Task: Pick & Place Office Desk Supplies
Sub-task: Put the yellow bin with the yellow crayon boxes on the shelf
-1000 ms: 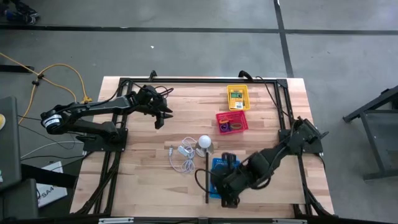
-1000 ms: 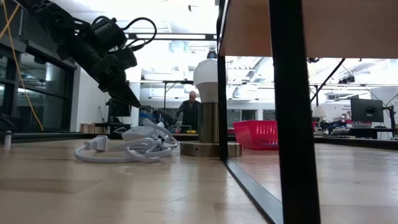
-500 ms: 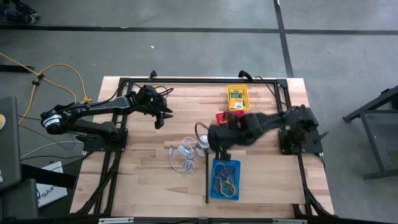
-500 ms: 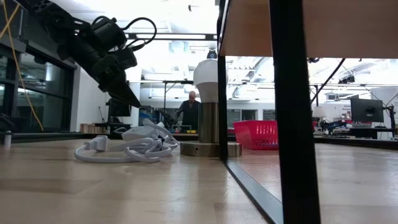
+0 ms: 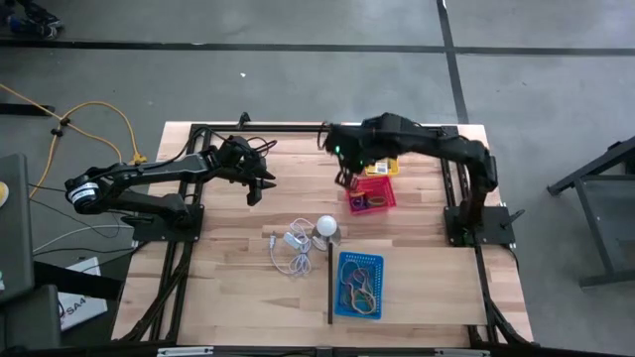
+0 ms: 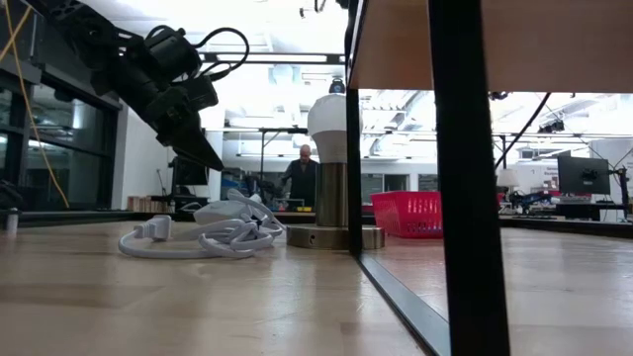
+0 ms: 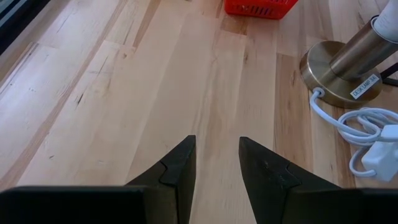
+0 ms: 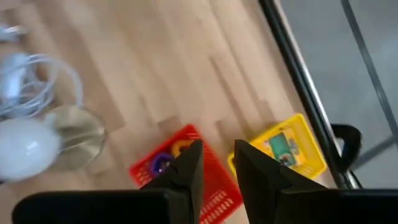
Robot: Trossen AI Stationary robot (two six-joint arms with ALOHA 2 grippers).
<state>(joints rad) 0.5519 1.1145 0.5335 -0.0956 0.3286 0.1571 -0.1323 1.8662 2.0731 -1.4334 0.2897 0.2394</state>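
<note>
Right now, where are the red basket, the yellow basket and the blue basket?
red basket (image 5: pixel 382 201), high view, its right rim.
yellow basket (image 5: pixel 380 171), high view, its near rim.
blue basket (image 5: pixel 342 283), high view, its left rim.

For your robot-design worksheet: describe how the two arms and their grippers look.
Both arms are matte black, built of jointed segments. The left gripper has two tapering black fingers and looped black cables at its wrist. The right gripper has matching wedge-shaped fingers and a small green light nearby.
</note>
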